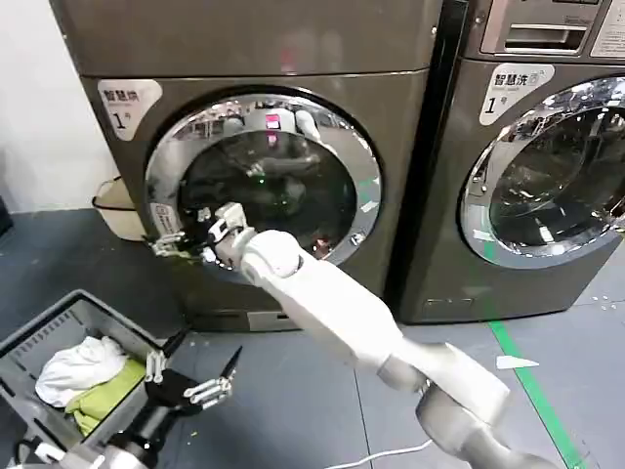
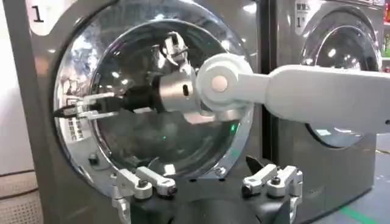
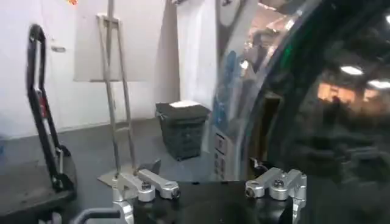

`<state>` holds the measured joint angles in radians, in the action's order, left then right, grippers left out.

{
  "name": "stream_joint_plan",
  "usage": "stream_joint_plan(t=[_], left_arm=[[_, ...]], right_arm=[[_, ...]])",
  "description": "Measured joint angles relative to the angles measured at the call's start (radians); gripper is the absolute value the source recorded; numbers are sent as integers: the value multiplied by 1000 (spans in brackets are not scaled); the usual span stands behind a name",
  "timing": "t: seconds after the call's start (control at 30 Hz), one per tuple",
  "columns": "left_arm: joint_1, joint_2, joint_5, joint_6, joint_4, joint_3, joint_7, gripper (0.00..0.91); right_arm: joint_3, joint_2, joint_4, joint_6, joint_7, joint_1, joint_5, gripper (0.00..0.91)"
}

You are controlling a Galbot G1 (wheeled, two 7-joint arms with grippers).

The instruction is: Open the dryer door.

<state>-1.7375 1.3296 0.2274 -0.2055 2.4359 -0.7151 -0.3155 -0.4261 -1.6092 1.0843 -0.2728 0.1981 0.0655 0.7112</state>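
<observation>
The left gripper (image 1: 193,375) hangs low over the floor, well below and in front of the machine, fingers spread wide and holding nothing; just to its left sits a grey basket (image 1: 59,327) of white and green laundry, cut off by the frame edge. The right gripper (image 1: 174,242) reaches across the dryer door (image 1: 262,183) to the left part of its chrome ring; whether its slim fingers (image 2: 85,106), spread wide apart there, actually touch the rim cannot be told. The door's wide shiny ring frames dark tinted glass and lies flush against the plain dark grey front; the neighbouring machine (image 1: 547,166) stands further right, partly cropped.
</observation>
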Motion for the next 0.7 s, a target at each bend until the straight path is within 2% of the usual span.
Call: stream_joint_plan(t=[0.4, 0.7], left_arm=[[1, 0, 2, 0, 1, 2, 0, 907], [2, 2, 4, 0, 2, 2, 0, 907]], right_arm=[[0, -1, -71, 11, 41, -14, -21, 907], [-20, 1, -65, 5, 74, -17, -20, 907]])
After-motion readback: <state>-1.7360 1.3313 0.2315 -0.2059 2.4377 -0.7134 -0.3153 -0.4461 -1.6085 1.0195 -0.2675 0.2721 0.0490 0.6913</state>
